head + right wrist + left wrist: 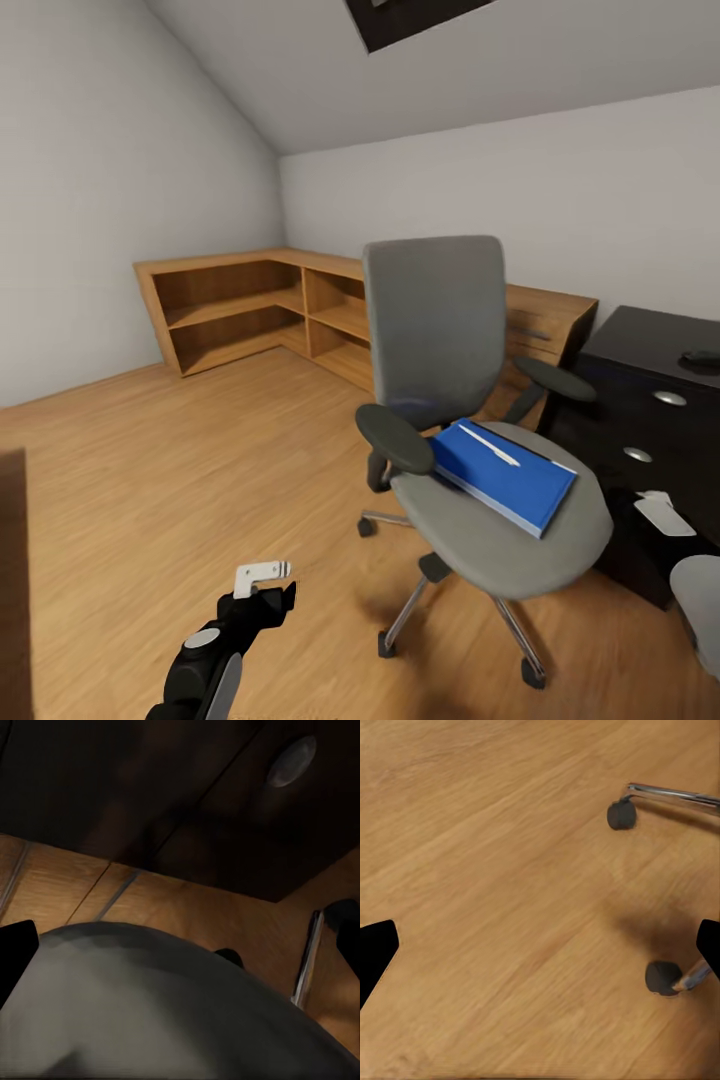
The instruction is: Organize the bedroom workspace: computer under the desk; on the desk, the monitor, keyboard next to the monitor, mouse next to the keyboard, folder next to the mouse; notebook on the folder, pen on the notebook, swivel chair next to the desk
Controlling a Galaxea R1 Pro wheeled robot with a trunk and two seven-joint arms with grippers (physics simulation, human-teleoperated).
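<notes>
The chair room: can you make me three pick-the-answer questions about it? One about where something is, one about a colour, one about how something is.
1. Where does the folder lie?
A. on the chair seat
B. on the floor
C. on the shelves

2. What colour is the folder?
A. red
B. blue
C. green

3. How does the pen rest?
A. standing upright
B. flat on the folder
C. held in the left gripper

Answers:
1 A, the folder sits on the grey seat between the armrests.
2 B, its cover is bright blue.
3 B, the white pen lies flat on the blue cover, far from the gripper.
</notes>
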